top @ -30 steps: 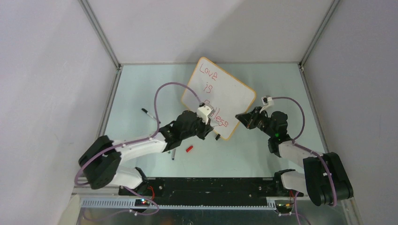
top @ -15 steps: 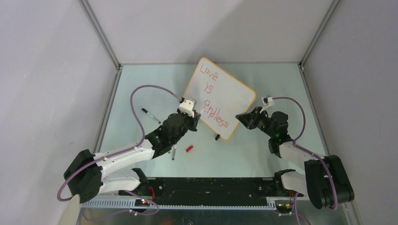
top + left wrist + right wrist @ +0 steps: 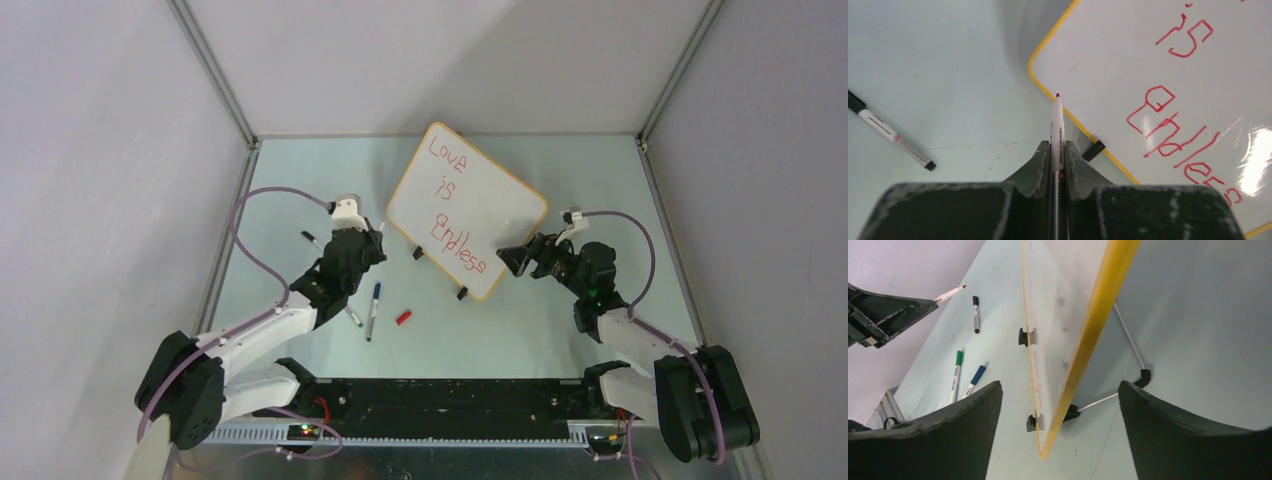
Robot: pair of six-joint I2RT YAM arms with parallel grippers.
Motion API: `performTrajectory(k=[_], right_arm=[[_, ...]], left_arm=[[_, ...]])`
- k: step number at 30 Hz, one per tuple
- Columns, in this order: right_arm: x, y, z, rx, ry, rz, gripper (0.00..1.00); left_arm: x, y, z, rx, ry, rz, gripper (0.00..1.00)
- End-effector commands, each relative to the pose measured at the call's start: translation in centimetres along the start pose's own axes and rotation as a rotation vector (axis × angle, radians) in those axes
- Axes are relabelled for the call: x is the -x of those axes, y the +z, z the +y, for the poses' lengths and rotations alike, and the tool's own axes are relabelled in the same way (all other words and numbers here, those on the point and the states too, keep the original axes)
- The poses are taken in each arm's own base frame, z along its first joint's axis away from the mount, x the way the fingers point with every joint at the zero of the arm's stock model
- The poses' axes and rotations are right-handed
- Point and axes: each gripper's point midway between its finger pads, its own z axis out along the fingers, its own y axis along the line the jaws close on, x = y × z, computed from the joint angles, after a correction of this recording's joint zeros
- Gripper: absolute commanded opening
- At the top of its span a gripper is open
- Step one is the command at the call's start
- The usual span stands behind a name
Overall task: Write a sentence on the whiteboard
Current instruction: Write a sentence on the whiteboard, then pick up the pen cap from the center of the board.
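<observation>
- The whiteboard (image 3: 470, 200) stands propped on the pale green table (image 3: 290, 180), at the middle toward the far side, turned at an angle to the arms
- Its lower edge rests on two black clip feet (image 3: 418, 252), and the right wrist view shows a thin wire stand (image 3: 1128, 340) behind it
- The sentence (image 3: 455, 215) runs in red down the board on three lines: "Love", "is", "Endless"
- The left gripper (image 3: 1054, 150) is clamped on a red marker (image 3: 1056, 125), uncapped; its red tip points toward the board's lower left corner but is clear of the surface
- The right gripper (image 3: 1058, 387) has its jaws wide apart; the board's yellow-framed right edge sits between them, touched by neither finger
- A black marker (image 3: 893, 136) lies on the table left of the left gripper
- A blue marker (image 3: 374, 300) and a green marker (image 3: 955, 375) lie side by side nearer the arm bases
- A small red cap (image 3: 404, 317) lies just right of the blue marker, apart from the board
</observation>
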Motion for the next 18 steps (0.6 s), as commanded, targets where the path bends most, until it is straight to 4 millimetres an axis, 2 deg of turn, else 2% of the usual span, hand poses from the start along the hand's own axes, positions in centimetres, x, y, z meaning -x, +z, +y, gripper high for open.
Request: performTrajectory(k=[1,6,8,9,10,11,12,14,15,16,17,18], right_arm=[[1.2,-0.3,-0.2,-0.034,-0.039,-0.057,0.97],[2.4,-1.8,-1.3,-0.130,-0.046,-0.137,0.99],[2.8,-3.0,-2.1,-0.186,-0.053,-0.196,0.99],[3.7,-3.6,-1.7,-0.186,-0.065,-0.240,0.99],[3.6,-4.1,-2.3,-0.226,-0.061,-0.251,0.99],[4.7,-4.8,-1.7,-0.221,-0.073,-0.300,0.99],[4.4,-5.4,-2.7,-0.283,-0.057,-0.307,0.99],[5.3,-6.8,-2.8,-0.347,-0.053,-0.342,0.99],[4.8,-7.6,-2.3,-0.356,-0.056,-0.313,0.99],[6.6,-8.5,-0.9,-0.341,-0.082,-0.358,0.99],[5.0,-8.6,-0.6,-0.344,-0.104,-0.282,0.99],[5.9,-9.3,0.9,-0.309,-0.126,-0.293,0.99]], left_arm=[[1.2,-0.7,-1.3,-0.063,-0.075,-0.028,0.00],[1.8,-1.3,-1.3,-0.077,-0.081,-0.053,0.00],[2.1,-1.6,-1.2,-0.079,-0.083,-0.063,0.00],[2.3,-1.8,-1.3,-0.085,-0.086,-0.071,0.00],[2.4,-1.9,-1.2,-0.087,-0.083,-0.074,0.00],[2.6,-2.1,-1.3,-0.092,-0.084,-0.079,0.00],[2.7,-2.2,-1.2,-0.093,-0.082,-0.080,0.00],[2.7,-2.7,-1.1,-0.097,-0.081,-0.077,0.00],[3.1,-3.1,-1.3,-0.112,-0.088,-0.083,0.00],[2.7,-3.5,-1.1,-0.112,-0.083,-0.062,0.00],[3.0,-4.3,-1.5,-0.147,-0.090,-0.063,0.00],[3.3,-5.2,-1.5,-0.164,-0.105,-0.064,0.00]])
